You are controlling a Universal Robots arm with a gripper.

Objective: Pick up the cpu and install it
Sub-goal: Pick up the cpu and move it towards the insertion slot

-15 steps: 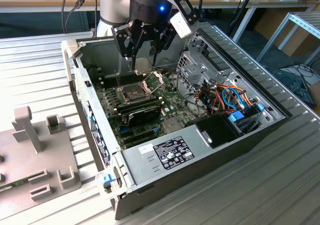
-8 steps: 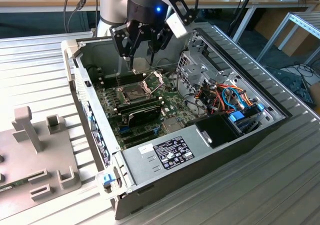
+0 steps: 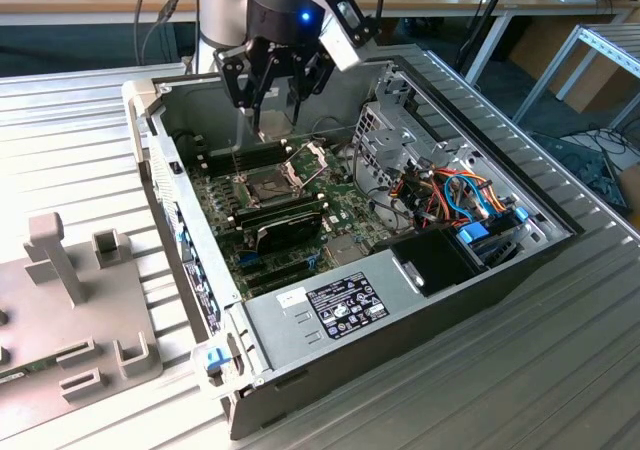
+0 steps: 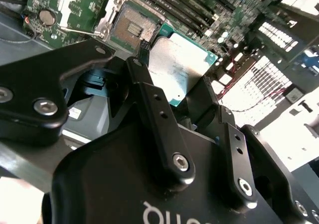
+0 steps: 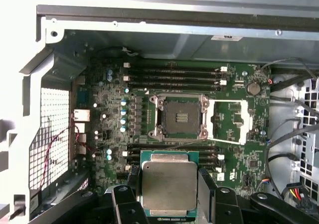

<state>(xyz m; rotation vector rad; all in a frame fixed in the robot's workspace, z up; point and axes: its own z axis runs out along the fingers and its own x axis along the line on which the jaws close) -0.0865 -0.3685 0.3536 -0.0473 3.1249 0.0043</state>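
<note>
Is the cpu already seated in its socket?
No, the pincer holds the cpu clear of the socket, which sits open and empty.

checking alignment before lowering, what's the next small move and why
Probably shift the gripper sideways so the cpu it grips sits squarely over the open socket; in the first wrist view the chip appears offset from it.

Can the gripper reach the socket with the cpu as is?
Probably yes. The gripper holds the cpu above the motherboard; the socket lies bare, its frame swung aside, nothing seen between them.
</note>
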